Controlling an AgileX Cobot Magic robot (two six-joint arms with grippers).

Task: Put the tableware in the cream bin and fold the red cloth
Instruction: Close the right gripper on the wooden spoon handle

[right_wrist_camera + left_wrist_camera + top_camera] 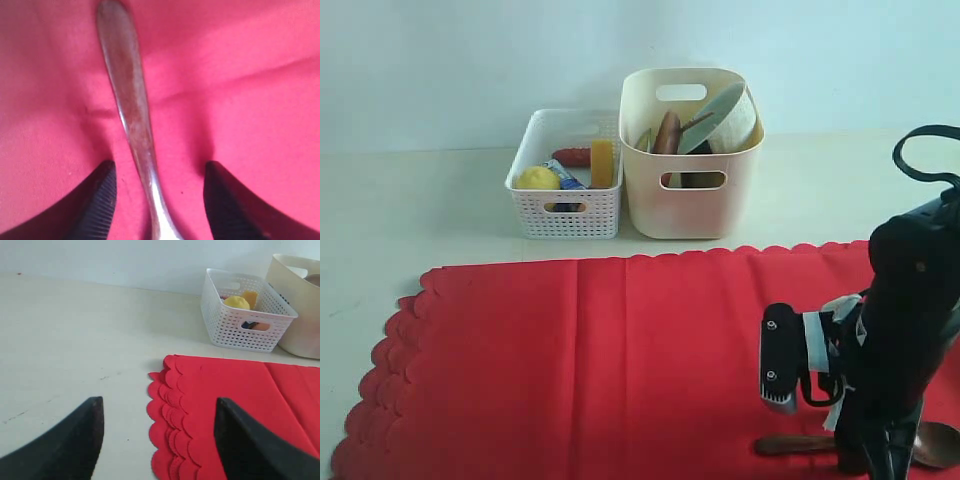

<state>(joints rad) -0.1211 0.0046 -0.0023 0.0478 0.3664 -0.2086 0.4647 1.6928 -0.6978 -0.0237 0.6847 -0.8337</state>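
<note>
**Right gripper straddling the spoon; left gripper standing open at the cloth edge**

1. I am seeing the right gripper (157,172) positioned low over the red cloth (600,360), at its near right corner in the exterior view. Its jaws are standing wide, one on each side of the dark wooden spoon (127,90), and neither pad is touching the handle. The spoon is lying flat on the cloth.
2. I am seeing the left gripper (159,402) hovering with its jaws wide and holding nothing. One finger is hanging over the bare counter (75,340), the other over the scalloped left edge of the cloth.
3. The cloth is lying spread across the counter, unfolded.
4. The cream bin (690,210) is standing beyond the cloth's far edge, just beside the white perforated basket (565,215). The pale green-white bowl (725,115) is leaning inside the bin, above its rim. A lemon (537,179) is sitting in the basket.
</note>
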